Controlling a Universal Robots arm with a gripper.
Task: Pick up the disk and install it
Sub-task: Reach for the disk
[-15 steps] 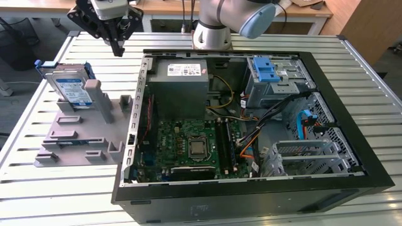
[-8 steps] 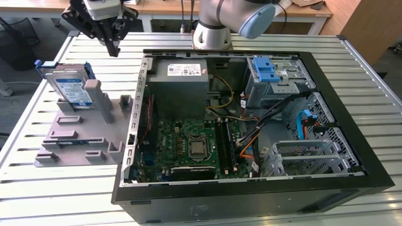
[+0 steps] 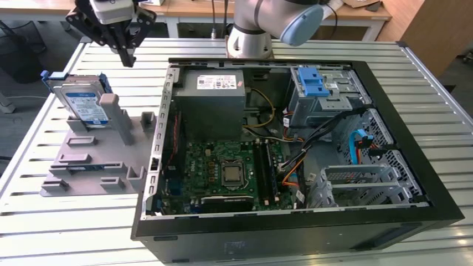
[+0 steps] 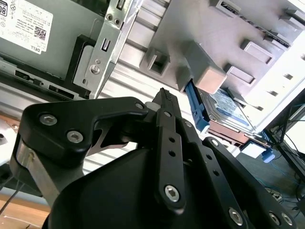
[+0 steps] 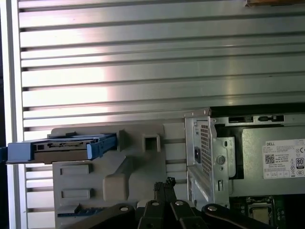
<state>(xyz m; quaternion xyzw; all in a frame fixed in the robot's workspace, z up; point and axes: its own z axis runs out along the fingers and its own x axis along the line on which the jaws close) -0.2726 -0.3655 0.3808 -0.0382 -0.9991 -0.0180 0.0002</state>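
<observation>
Grey fixture (image 3: 92,166) holds disk (image 3: 83,105) upright | tool (image 3: 129,60) closed above fixture | case (image 3: 296,235) beside

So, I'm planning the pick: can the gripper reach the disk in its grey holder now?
Probably yes: the disk stands upright in the grey holder, top edge exposed, nothing between it and the gripper above; the fingers look shut and must open first.

Partly hidden disk (image 4: 226,107) (behind grey holder (image 4: 209,76))
</observation>
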